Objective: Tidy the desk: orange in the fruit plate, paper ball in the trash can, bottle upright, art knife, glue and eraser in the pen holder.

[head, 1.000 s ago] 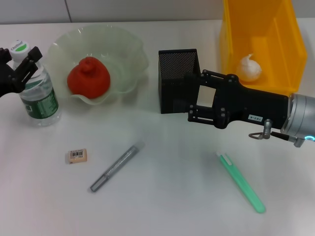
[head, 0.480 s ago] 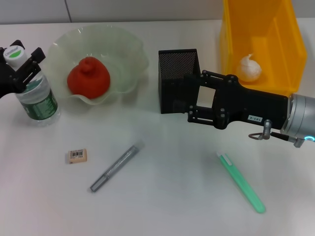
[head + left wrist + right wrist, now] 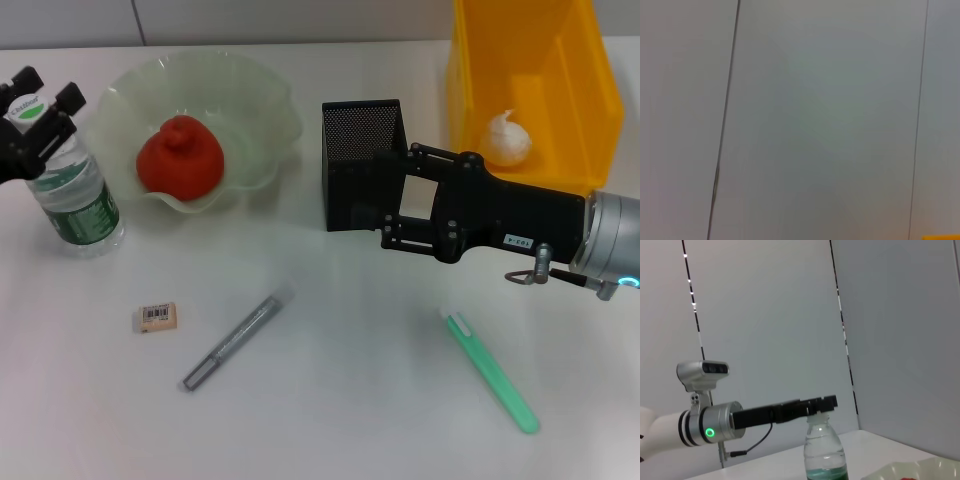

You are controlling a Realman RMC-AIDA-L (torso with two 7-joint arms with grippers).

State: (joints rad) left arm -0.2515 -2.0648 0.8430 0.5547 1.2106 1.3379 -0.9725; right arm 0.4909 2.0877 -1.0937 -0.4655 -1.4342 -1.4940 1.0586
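Note:
The bottle (image 3: pixel 72 192) stands upright at the table's left, white cap up. My left gripper (image 3: pixel 40 100) is open at cap height, one finger on each side of the cap; the right wrist view shows the bottle (image 3: pixel 825 455) with that gripper (image 3: pixel 820 404) at its top. The orange (image 3: pixel 180 155) lies in the fruit plate (image 3: pixel 262 105). The paper ball (image 3: pixel 507 138) is in the trash can (image 3: pixel 575 70). My right gripper (image 3: pixel 384 197) is open and empty against the right side of the pen holder (image 3: pixel 350 165). The eraser (image 3: pixel 157 317), art knife (image 3: pixel 236 341) and glue (image 3: pixel 490 370), a light green stick, lie on the table.
The white table (image 3: pixel 340 400) runs to the near edge. The trash can stands at the back right, close behind my right arm (image 3: pixel 520 225). The left wrist view shows a grey wall and a bit of the trash can's yellow edge.
My left gripper has stayed at cap height. The bottle stays upright. The right arm has not moved.

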